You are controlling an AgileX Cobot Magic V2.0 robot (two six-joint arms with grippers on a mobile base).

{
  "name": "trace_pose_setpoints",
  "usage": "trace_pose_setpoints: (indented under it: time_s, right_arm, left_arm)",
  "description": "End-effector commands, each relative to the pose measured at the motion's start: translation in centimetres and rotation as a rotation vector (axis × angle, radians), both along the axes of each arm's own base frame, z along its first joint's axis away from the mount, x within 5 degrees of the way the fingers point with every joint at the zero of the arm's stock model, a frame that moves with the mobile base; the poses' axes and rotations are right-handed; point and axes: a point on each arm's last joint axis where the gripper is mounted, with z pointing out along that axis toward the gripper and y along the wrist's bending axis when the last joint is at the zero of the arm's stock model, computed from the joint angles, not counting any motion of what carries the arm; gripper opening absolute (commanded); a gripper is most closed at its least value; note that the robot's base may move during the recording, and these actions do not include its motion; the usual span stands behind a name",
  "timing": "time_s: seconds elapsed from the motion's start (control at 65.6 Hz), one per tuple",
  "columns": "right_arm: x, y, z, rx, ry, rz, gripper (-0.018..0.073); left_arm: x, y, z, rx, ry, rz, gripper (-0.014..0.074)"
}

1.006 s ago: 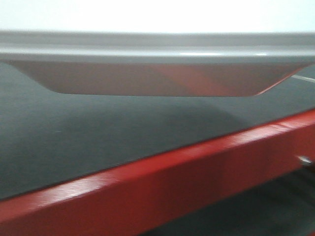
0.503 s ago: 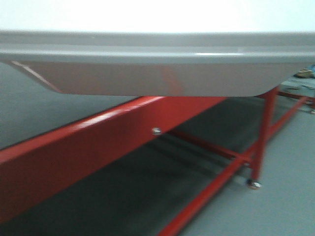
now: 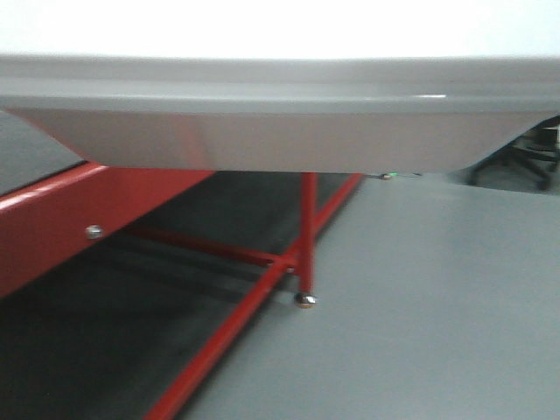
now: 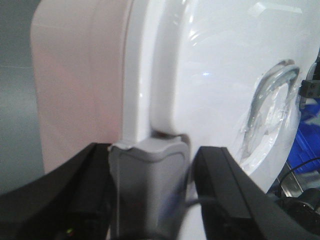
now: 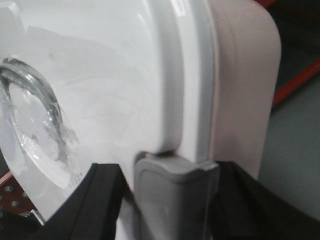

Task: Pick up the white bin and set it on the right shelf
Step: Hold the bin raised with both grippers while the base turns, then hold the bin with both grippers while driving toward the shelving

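The white bin (image 3: 280, 131) fills the top of the front view, held up off the floor between both arms. In the left wrist view its glossy lid (image 4: 215, 75) and pinkish wall stand ahead, and my left gripper (image 4: 150, 195) is shut around the grey side latch (image 4: 147, 175). My right gripper (image 5: 170, 200) clasps the grey latch (image 5: 172, 190) on the opposite end, black fingers (image 5: 85, 210) on either side of it. A clear taped window (image 5: 35, 125) shows on the lid. The right shelf is out of view.
A red-framed rack (image 3: 52, 236) with a dark deck stands low on the left, its leg and foot (image 3: 306, 297) near the middle. Grey floor (image 3: 420, 306) spreads to the right, with an office chair base (image 3: 525, 162) far right. Blue bins (image 4: 307, 145) lie beyond the lid.
The front view has swung: the red rack slid from the centre to the left and grey floor opened up on the right. The bin kept its place between the grippers.
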Motion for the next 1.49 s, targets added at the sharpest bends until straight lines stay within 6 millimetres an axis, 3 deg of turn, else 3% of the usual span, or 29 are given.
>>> trace_pose_setpoints:
  time_s: [0.0, 1.478]
  right_arm:
    - [-1.37, 1.26, 2.02, 0.134, -0.041, 0.135, 0.034]
    - [-1.37, 1.26, 2.02, 0.134, -0.041, 0.135, 0.034]
  left_arm:
    - [-1.37, -1.03, 2.34, -0.14, -0.049, -0.097, 0.0208]
    - [-1.37, -1.03, 2.34, -0.14, -0.049, -0.097, 0.0208]
